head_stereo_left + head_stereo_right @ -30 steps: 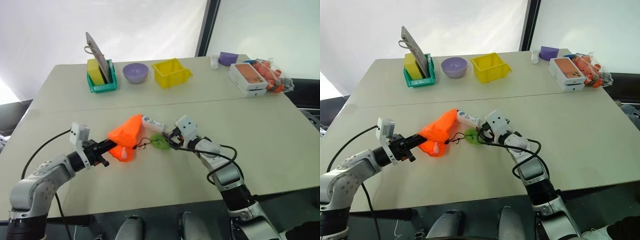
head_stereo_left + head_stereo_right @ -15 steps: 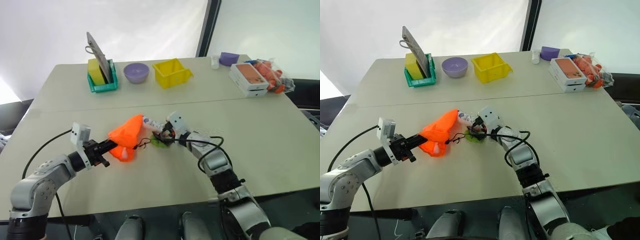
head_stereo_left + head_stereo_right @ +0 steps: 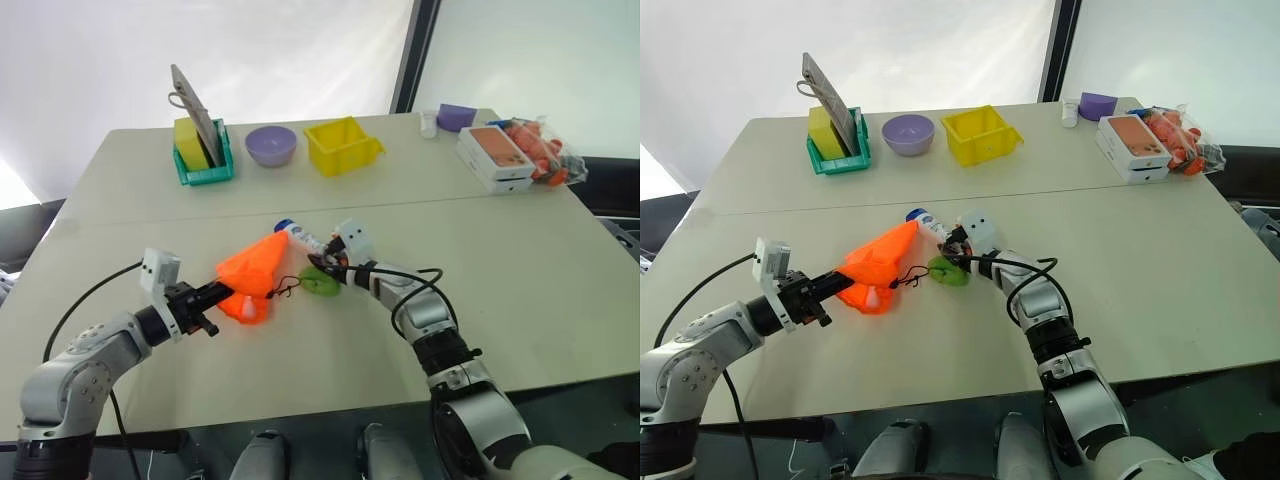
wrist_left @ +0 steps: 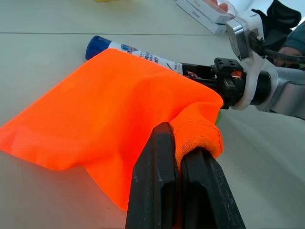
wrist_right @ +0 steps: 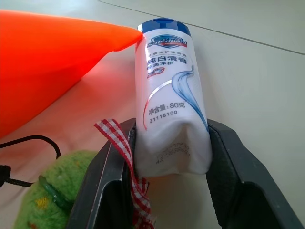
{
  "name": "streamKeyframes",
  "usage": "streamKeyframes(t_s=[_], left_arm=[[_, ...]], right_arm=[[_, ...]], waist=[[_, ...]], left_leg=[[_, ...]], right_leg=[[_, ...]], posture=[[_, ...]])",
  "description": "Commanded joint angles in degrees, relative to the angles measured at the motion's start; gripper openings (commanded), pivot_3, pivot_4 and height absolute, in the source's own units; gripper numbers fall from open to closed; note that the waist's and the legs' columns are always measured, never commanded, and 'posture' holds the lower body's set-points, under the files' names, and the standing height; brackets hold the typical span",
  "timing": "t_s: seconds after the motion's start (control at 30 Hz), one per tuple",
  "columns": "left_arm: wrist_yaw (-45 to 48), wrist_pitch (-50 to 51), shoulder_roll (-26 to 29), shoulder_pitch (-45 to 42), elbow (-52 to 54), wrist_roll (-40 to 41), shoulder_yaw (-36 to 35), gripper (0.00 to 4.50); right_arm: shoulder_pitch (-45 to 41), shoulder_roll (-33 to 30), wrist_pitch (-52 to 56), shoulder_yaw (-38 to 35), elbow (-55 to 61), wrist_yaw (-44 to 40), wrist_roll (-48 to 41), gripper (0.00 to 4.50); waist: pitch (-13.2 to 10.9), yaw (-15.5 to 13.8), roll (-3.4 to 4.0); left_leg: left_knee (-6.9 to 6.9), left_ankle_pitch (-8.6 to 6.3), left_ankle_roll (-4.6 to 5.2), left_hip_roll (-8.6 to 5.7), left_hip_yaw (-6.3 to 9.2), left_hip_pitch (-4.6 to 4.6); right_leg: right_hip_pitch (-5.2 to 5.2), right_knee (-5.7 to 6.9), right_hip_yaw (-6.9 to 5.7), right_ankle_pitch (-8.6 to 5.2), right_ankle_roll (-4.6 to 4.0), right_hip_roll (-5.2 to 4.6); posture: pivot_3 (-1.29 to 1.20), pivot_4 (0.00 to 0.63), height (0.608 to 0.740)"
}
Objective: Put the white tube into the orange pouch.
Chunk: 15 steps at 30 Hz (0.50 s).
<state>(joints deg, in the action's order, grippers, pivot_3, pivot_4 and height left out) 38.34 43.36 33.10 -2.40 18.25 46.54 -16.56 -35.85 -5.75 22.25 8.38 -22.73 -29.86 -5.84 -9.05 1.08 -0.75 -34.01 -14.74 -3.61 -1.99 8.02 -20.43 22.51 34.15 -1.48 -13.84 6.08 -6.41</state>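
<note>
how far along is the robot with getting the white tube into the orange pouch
Done: the left gripper pinches the orange pouch by its edge. In hand: the right gripper has its jaws around the white tube, cap beside the pouch. Left: sliding the tube inside; it is fully outside.

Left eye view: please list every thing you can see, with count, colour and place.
white tube: 1, white, blue cap, in right pincer
orange pouch: 1, orange, table front, in left pincer
tag: 1, green, beside pouch
bin: 1, yellow, far side
bowl: 1, purple, left of bin
tray: 1, green, far left
boxes: 2, white, stacked, far right
table: 1, beige
left pincer: shut on pouch
right pincer: shut on tube
</note>
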Motion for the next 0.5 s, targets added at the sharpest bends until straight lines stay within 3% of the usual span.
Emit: streamKeyframes(t_s=[0.03,0.2,0.37,0.5], left_arm=[[0.1,-1.3,0.0,-0.4,1.4,0.0,-0.4,0.00],[0.1,-1.5,0.0,-0.7,1.3,-0.1,-0.3,0.00],[0.3,-1.4,-0.2,-1.3,1.2,0.1,0.0,0.00],[0.7,-0.1,-0.1,-3.1,1.2,1.2,1.0,0.00]], right_arm=[[0.5,-0.1,-0.2,-2.0,5.0,-0.2,-1.9,1.69],[4.1,-0.9,1.3,-5.2,12.5,-0.3,-5.6,1.69],[10.8,-4.7,5.6,-8.8,27.1,-3.2,-11.9,1.69],[18.2,-13.3,10.9,-9.3,40.2,-9.9,-17.7,1.69]], waist=[[0.0,0.0,0.00],[0.0,-0.1,0.02],[0.0,-0.4,0.03],[0.0,-0.5,0.04]], left_leg=[[0.00,0.00,0.00,0.00,0.00,0.00],[0.02,0.00,0.00,0.00,0.00,-0.04],[0.02,0.00,0.00,0.00,0.01,-0.05],[0.01,-0.01,0.00,0.00,-0.01,-0.05]], right_leg=[[0.00,0.00,0.00,0.00,0.00,0.00],[0.01,-0.03,0.00,0.00,0.02,0.00],[0.00,-0.04,0.00,-0.02,0.03,0.00],[-0.02,-0.08,0.00,-0.15,0.23,-0.01]], posture=[[0.00,0.150,0.740],[0.00,0.150,0.740],[0.00,0.150,0.740],[0.00,0.150,0.740]])
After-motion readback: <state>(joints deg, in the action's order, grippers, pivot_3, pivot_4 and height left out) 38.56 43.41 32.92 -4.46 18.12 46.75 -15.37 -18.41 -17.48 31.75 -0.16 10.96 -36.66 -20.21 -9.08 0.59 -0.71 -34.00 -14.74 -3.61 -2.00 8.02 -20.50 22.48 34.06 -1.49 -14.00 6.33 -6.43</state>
